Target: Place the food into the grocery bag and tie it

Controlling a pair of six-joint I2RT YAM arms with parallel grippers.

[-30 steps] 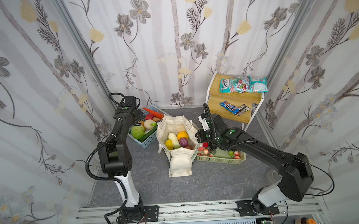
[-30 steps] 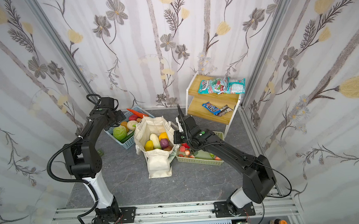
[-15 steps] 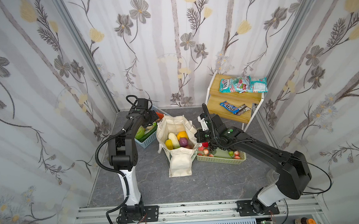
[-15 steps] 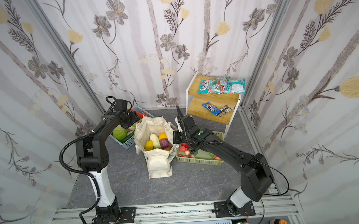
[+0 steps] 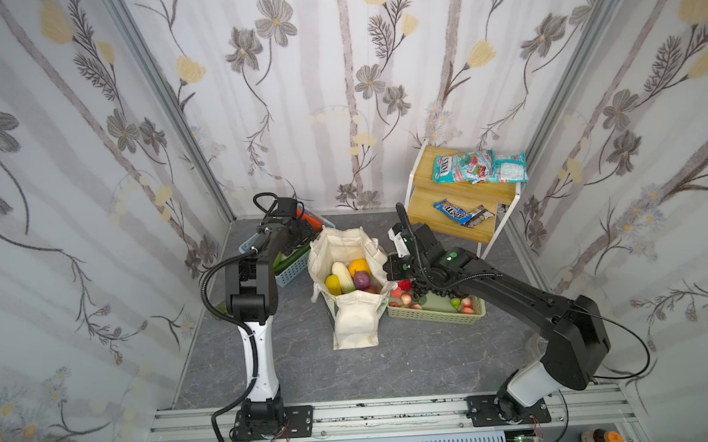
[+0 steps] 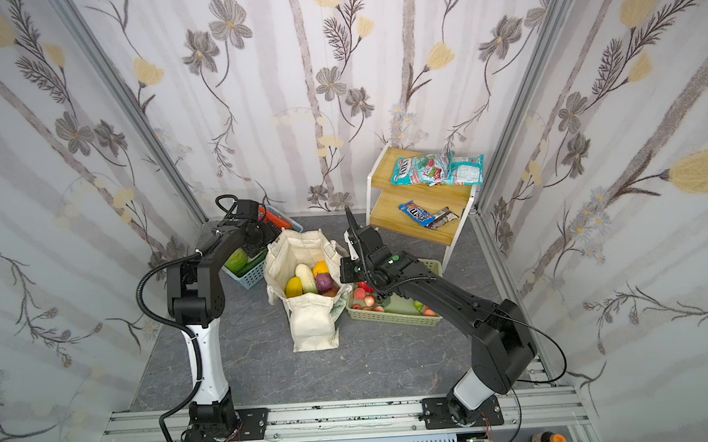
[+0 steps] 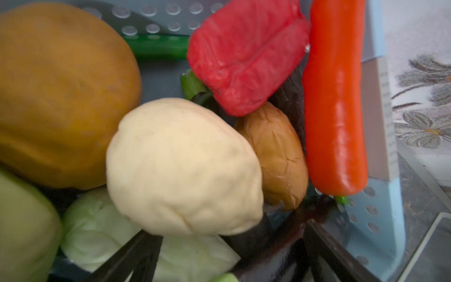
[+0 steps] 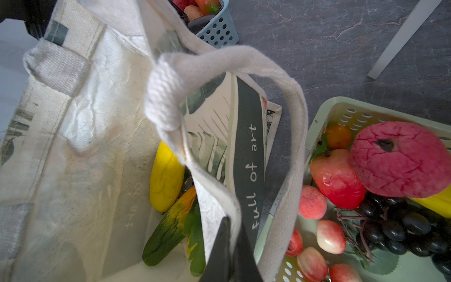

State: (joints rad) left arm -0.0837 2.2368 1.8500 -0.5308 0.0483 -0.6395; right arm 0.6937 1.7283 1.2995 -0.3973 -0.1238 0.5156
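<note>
Nearest, the grocery bag (image 5: 355, 317) stands open with food (image 5: 349, 274) inside, its rim pinched by the closed right end effector (image 8: 230, 227). Farther back, the left end effector (image 6: 260, 235) gapes empty over the blue basket (image 5: 294, 271). Loading seems the step in hand, so next it must close on a piece.

Left wrist view is soft: my left gripper (image 7: 227, 241) shows only as dark smeared bars cut by the frame edge, can't tell if they touch the cream lump (image 7: 183, 168), and in both top views it's buried under my wrist over the blue basket (image 5: 293, 274), 10 o'clock from the grocery bag (image 5: 355, 326). My right gripper (image 8: 233, 249) is cropped too, just finger stubs pinching bag cloth, and hidden behind my wrist at the bag's 3 o'clock rim in both top views. Bag wall covers part of the green-and-yellow vegetable (image 8: 168, 229); fruit (image 5: 406, 299) in the pale green basket (image 5: 432, 317) too small to sort from above.
</note>
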